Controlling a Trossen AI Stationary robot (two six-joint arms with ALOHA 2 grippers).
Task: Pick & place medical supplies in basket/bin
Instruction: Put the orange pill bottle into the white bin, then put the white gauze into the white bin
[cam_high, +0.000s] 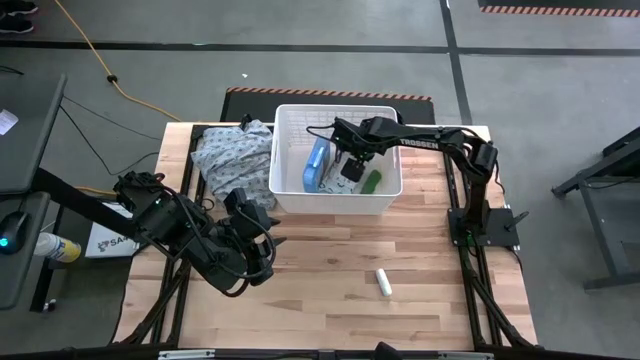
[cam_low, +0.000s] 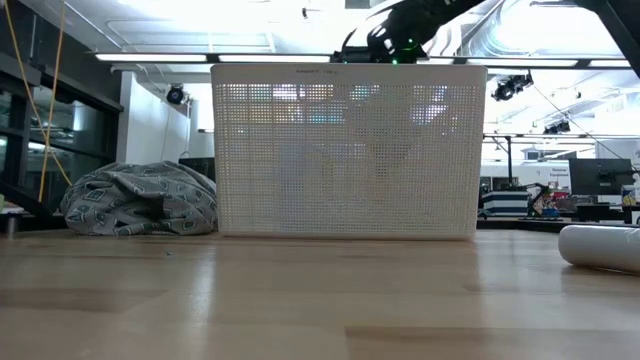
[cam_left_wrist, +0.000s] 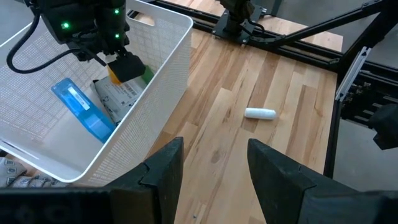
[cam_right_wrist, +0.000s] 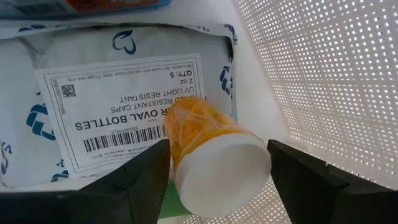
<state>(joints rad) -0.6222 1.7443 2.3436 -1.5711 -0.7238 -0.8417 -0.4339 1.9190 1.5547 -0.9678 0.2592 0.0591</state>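
The white gridded basket (cam_high: 290, 195) (cam_low: 348, 150) stands at the table's far middle. In it lie a blue-white flat packet (cam_high: 317, 165) (cam_left_wrist: 81, 109), a grey-white soft pack (cam_right_wrist: 106, 99) (cam_left_wrist: 118, 96) and a green bar (cam_high: 372, 181). My right gripper (cam_high: 352, 166) (cam_right_wrist: 217, 177) reaches down into the basket and is shut on an orange vial (cam_right_wrist: 208, 146) (cam_left_wrist: 114, 73) with a white end. A white tube (cam_high: 383, 282) (cam_left_wrist: 260, 113) (cam_low: 600, 247) lies on its side on the near right of the table. My left gripper (cam_high: 262, 222) (cam_left_wrist: 214, 168) hovers open near the basket's near left corner. My right gripper pinches the orange vial between its two fingers, one on each side of the vial's body near its white end (cam_right_wrist: 217, 168). The fingers come from above, pointing down into the basket. The vial sits over the labelled soft pack; whether it touches the pack I cannot tell.
A grey patterned cloth (cam_high: 232, 150) (cam_low: 140, 200) lies bunched against the basket's left side. Bare wooden table (cam_high: 330, 260) stretches between the basket and the near edge, with only the tube on it. The right arm's base (cam_high: 480, 225) stands at the table's right edge.
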